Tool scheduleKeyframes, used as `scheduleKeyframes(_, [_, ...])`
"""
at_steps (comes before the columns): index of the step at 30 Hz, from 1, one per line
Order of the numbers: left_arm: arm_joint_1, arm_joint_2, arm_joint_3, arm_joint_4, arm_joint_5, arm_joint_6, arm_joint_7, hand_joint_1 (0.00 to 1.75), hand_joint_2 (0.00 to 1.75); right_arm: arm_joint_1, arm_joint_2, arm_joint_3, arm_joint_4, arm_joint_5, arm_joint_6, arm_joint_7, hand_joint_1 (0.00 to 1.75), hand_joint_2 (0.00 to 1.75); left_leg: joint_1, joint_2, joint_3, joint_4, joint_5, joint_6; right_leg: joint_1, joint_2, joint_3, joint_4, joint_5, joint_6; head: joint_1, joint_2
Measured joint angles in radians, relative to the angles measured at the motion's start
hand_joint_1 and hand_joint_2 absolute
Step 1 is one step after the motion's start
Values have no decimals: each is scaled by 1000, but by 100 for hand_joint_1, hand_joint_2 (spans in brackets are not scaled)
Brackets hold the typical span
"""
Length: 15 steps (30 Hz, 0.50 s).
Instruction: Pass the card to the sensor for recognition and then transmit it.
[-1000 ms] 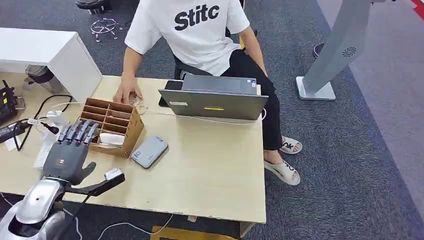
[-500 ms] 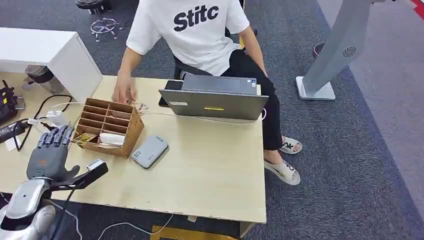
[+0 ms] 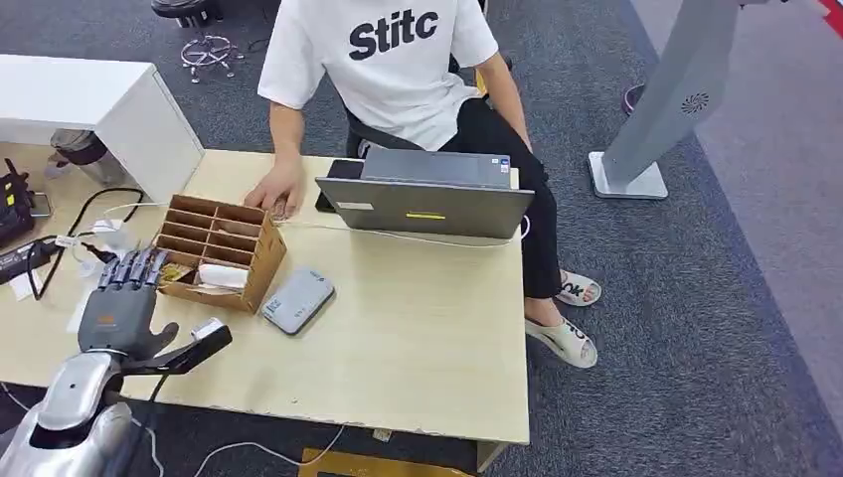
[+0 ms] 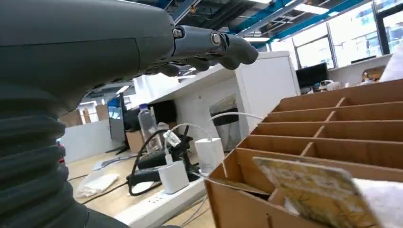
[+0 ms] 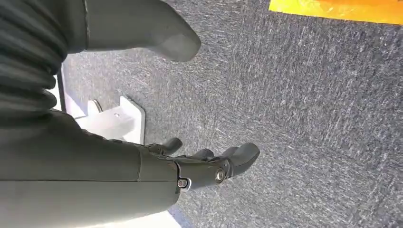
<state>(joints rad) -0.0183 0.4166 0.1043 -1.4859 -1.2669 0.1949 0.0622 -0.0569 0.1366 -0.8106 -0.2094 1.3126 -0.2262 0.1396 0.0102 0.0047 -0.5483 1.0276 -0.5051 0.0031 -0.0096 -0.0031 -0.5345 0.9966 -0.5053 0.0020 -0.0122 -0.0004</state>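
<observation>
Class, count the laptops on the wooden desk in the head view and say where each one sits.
1. A grey laptop sits at the desk's far edge, in front of the seated person, right of the cardboard organiser. Nothing suggests another is hidden.

A person in a white T-shirt [image 3: 383, 60] sits behind the wooden table [image 3: 418, 338], one hand [image 3: 273, 191] resting on it beside a grey laptop [image 3: 427, 204]. At the table's left side lie black cables and white chargers [image 3: 75, 243] (also a bottle [image 4: 148, 128]). A grey stand [image 3: 661, 109] stands on the carpet.
</observation>
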Motion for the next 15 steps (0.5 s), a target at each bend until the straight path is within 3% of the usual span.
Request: scheduleKeyframes(15, [-103, -51, -104, 58, -31, -1, -2, 0, 175, -5, 0, 0, 0, 9, 14, 0, 0, 175, 0, 0, 0, 0, 0, 0, 0, 1, 0, 0, 0, 0, 0, 0])
